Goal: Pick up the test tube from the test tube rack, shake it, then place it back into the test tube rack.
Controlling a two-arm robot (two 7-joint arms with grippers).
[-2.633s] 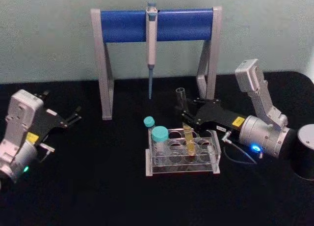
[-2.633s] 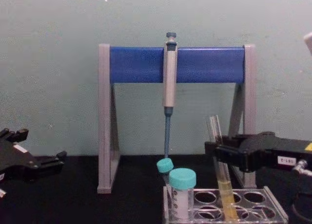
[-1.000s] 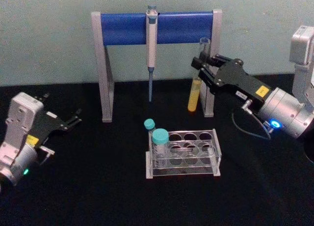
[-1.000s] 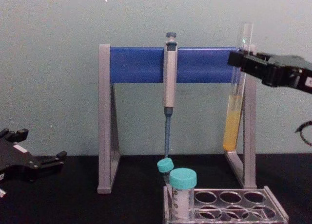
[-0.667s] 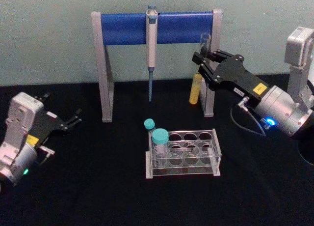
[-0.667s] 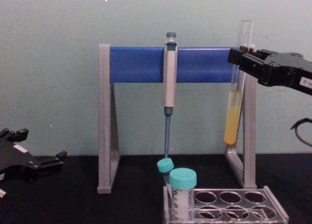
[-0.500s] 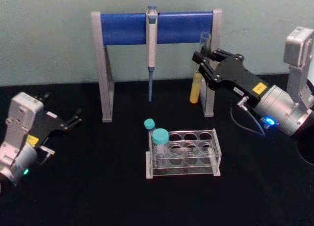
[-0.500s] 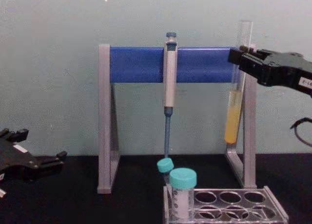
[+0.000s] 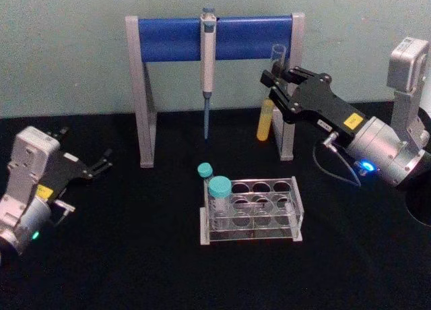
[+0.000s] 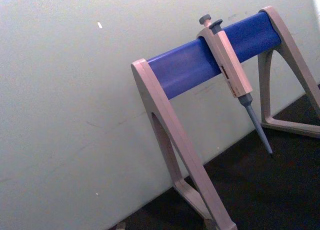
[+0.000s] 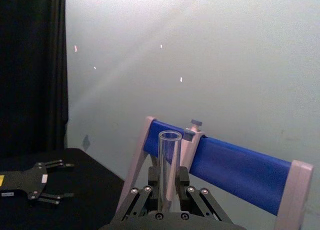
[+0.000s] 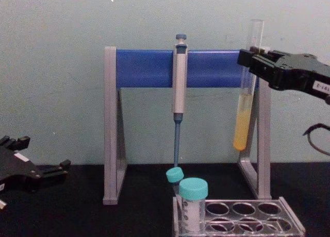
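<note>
The right gripper is clamped on the upper part of the test tube. It holds the tube upright in the air, close to the right leg of the pipette stand. Open air separates the tube from the test tube rack, which stands nearer on the tabletop. The left gripper sits low at the left edge, fingers spread.

I hold the test tube in the right gripper, raised before the right leg of the stand, behind the test tube rack. Capped tubes stand in the rack's left end; the left gripper sits well left.
</note>
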